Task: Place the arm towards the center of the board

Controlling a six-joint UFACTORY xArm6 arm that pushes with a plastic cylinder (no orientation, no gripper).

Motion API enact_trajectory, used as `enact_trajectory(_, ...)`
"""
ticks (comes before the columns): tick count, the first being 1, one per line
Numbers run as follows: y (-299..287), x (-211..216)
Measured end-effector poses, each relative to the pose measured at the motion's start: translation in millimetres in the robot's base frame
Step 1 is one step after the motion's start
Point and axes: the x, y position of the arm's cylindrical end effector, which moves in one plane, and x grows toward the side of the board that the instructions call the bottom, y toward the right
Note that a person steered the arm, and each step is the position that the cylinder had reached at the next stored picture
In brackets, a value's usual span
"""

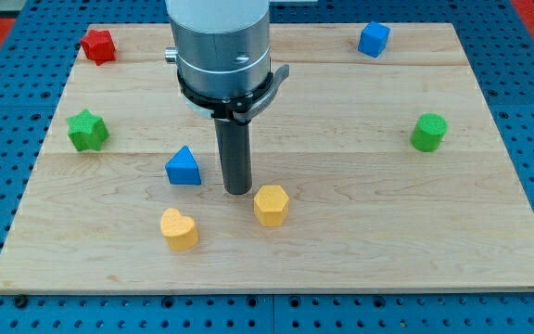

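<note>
My tip (238,191) rests on the wooden board (387,241) a little left of its middle. A blue triangular block (184,167) lies just to the tip's left. A yellow hexagonal block (271,205) lies close to the tip's lower right, apart from it. A yellow heart-shaped block (179,229) lies below and left of the tip. The arm's grey body (221,46) hides part of the board's top.
A red star-shaped block (98,45) sits at the top left corner. A green star-shaped block (88,131) sits at the left edge. A blue cube (374,39) sits at the top right. A green cylinder (428,133) sits at the right.
</note>
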Motion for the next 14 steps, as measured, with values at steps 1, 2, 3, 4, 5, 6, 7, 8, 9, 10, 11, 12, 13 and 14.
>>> enact_trajectory(1,0.0,-4.7)
enact_trajectory(2,-1.2,-13.5)
enact_trajectory(3,-1.2,-24.1)
enact_trajectory(4,-5.6,-39.3)
enact_trajectory(5,-7.2,-42.6)
enact_trajectory(6,4.6,-63.3)
enact_trajectory(7,55.9,-87.4)
enact_trajectory(8,77.7,-95.7)
enact_trajectory(9,48.6,-77.0)
enact_trajectory(10,48.6,-77.9)
enact_trajectory(11,48.6,-83.6)
enact_trajectory(12,48.6,-83.9)
enact_trajectory(13,48.6,-84.8)
enact_trajectory(14,57.6,-83.8)
